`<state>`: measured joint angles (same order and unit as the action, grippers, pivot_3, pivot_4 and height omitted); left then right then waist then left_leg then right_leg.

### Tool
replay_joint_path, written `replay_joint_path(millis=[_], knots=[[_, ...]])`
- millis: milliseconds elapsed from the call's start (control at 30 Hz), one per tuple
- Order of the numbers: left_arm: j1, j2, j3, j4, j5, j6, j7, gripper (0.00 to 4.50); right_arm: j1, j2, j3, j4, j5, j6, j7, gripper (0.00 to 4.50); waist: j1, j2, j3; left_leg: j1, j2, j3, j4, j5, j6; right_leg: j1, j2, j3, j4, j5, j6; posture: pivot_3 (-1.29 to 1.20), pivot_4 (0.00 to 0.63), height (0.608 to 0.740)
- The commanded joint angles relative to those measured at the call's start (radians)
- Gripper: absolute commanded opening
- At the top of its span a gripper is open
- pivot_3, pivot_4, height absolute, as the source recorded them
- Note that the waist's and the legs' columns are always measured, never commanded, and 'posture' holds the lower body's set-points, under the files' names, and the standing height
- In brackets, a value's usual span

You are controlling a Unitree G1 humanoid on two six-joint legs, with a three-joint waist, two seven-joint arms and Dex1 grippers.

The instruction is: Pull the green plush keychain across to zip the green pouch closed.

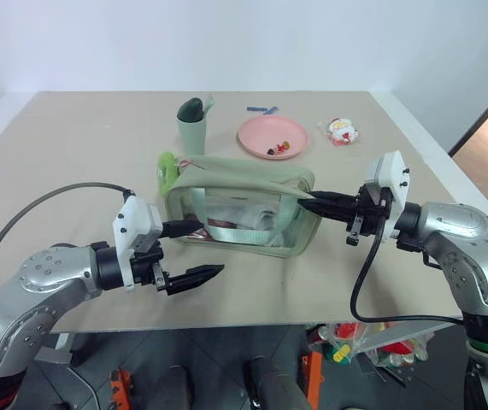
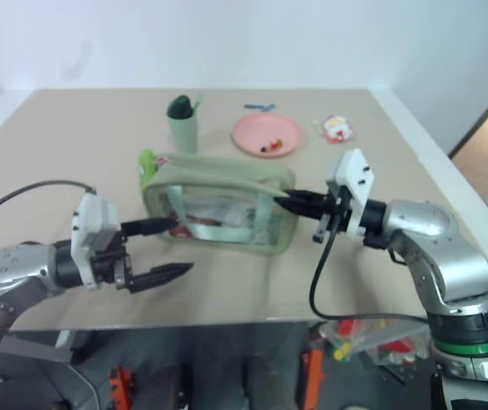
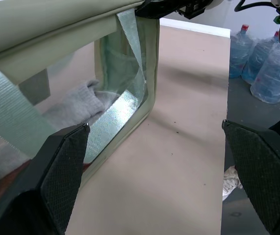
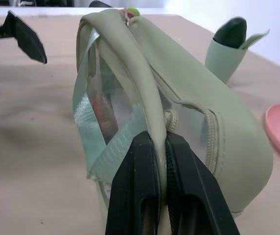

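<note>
On the tabletop (image 1: pixel 73 154) in front of me I count one green pouch (image 1: pixel 239 205), one green plush keychain (image 1: pixel 167 166), one dull green cup (image 1: pixel 192 128), one pink plate (image 1: pixel 271 137), one small red-and-white toy (image 1: pixel 340 131) and one blue pen (image 1: pixel 261 109). I have two end effectors: left (image 1: pixel 194 254), right (image 1: pixel 305 203).

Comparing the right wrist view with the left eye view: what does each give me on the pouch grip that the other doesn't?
Right wrist view alone: the right gripper shut on the green pouch's top edge, beside its zipper.

Left eye view alone: the green plush keychain at the pouch's far left end, and the left gripper open by the near left corner.

Both: the pouch, the dull green cup behind it, the pink plate, the table.
</note>
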<state>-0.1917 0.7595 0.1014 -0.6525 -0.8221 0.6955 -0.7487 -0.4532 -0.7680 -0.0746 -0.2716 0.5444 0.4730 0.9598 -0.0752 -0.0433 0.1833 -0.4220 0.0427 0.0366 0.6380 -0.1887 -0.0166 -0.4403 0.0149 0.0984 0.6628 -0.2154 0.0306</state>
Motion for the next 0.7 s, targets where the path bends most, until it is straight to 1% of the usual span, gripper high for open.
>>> replay_joint_path(millis=[33,200,300,600,667,700], knots=[[-0.023,-0.002,0.001,-0.006,0.003,-0.006,0.006,4.50,-0.061,0.025,0.009,0.015,-0.006,-0.086,0.055,0.05,-0.003,0.000,0.000,0.000,0.000,0.000,0.000,0.000,0.000,0.000,0.000,0.000,0.000,0.000,0.000,0.00,0.150,0.740],[-0.031,0.001,0.000,-0.003,0.005,-0.002,0.006,4.50,-0.101,0.046,0.027,0.056,-0.023,-0.171,0.130,0.05,-0.002,0.000,0.000,0.001,0.001,0.000,0.000,0.000,0.000,0.000,0.001,0.000,0.000,0.001,-0.001,0.00,0.150,0.740],[-0.034,0.001,-0.001,-0.003,0.006,0.000,0.007,4.50,-0.114,0.056,0.025,0.081,-0.027,-0.193,0.148,0.05,-0.002,0.000,0.000,0.000,0.001,0.000,0.000,0.000,0.000,0.000,0.001,0.000,0.000,0.001,-0.001,0.00,0.150,0.740],[-0.028,0.000,0.001,-0.004,0.009,0.003,0.011,4.50,-0.079,0.062,0.019,0.129,-0.041,-0.272,0.204,0.05,-0.002,0.000,0.000,0.000,0.001,0.000,0.000,0.000,0.000,0.000,0.001,0.000,0.000,0.001,-0.001,0.00,0.150,0.740],[-0.031,-0.014,0.011,-0.002,-0.006,0.004,0.024,4.50,-0.064,0.063,0.021,0.129,-0.046,-0.282,0.207,0.05,-0.002,0.000,0.000,0.000,0.001,0.000,0.000,0.000,0.000,0.000,0.001,0.000,0.000,0.001,-0.001,0.00,0.150,0.740],[-0.038,-0.025,0.029,-0.001,-0.036,0.013,0.040,4.50,-0.057,0.063,0.022,0.127,-0.047,-0.285,0.206,0.05,-0.002,0.000,0.000,0.000,0.001,0.000,0.000,0.000,0.000,0.000,0.001,0.000,0.000,0.001,-0.001,0.00,0.150,0.740]])
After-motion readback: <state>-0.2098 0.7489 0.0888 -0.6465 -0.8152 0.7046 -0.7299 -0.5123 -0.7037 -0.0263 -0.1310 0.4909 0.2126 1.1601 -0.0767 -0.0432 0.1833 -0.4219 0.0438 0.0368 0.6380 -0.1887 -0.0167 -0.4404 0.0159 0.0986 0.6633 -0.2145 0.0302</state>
